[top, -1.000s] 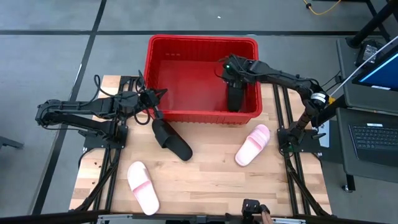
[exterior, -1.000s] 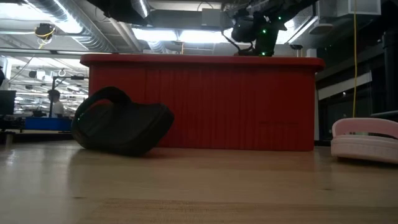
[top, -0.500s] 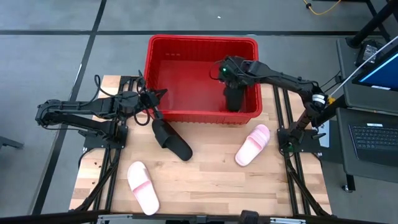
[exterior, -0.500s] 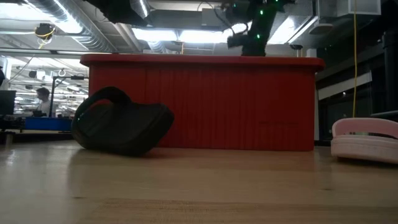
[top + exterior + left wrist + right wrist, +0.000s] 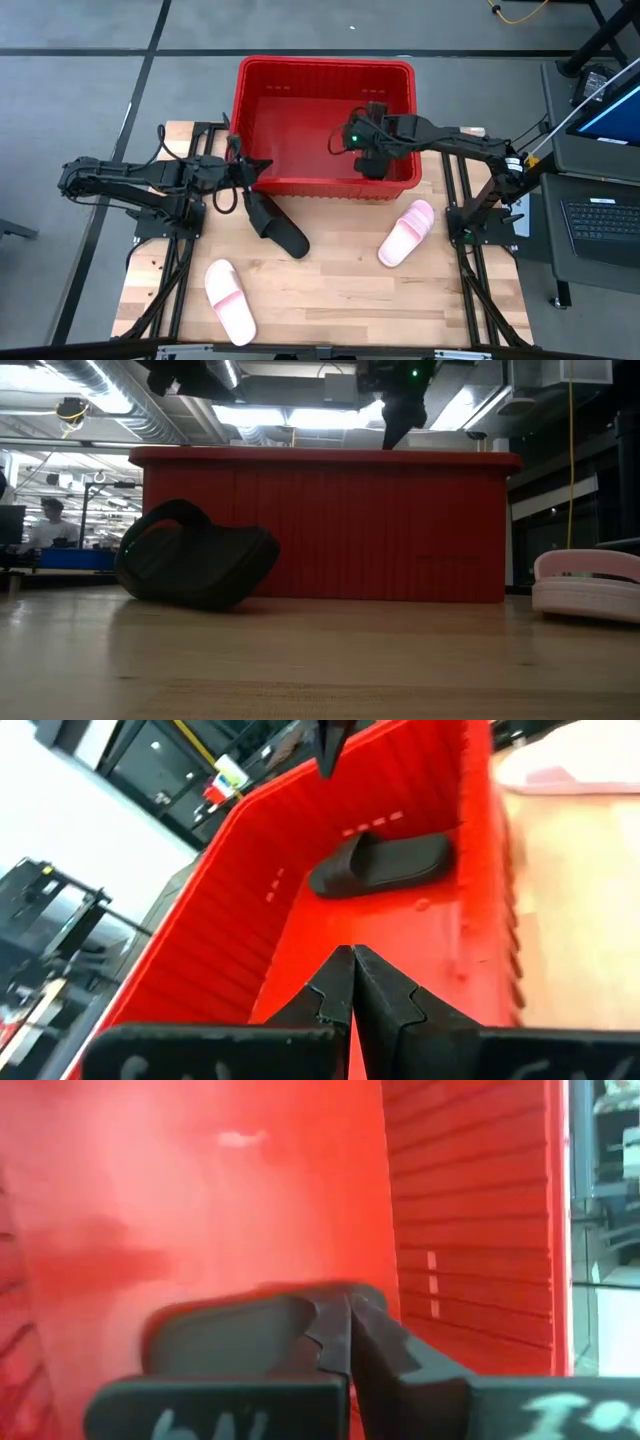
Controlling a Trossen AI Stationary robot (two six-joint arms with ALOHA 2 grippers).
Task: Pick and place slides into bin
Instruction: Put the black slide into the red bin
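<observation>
From desk level, the red bin [image 5: 325,525] wall hides everything inside it. The pink slide [image 5: 588,582] beside the bin is cut off by the frame edge.

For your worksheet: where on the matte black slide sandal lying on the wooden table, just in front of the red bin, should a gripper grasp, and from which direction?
Grip the matte black slide sandal by its wide arched strap, probably coming from above. In the low view the strap stands up as an open loop over the sole, so one finger could slip under it; the left gripper is nearest.
</observation>
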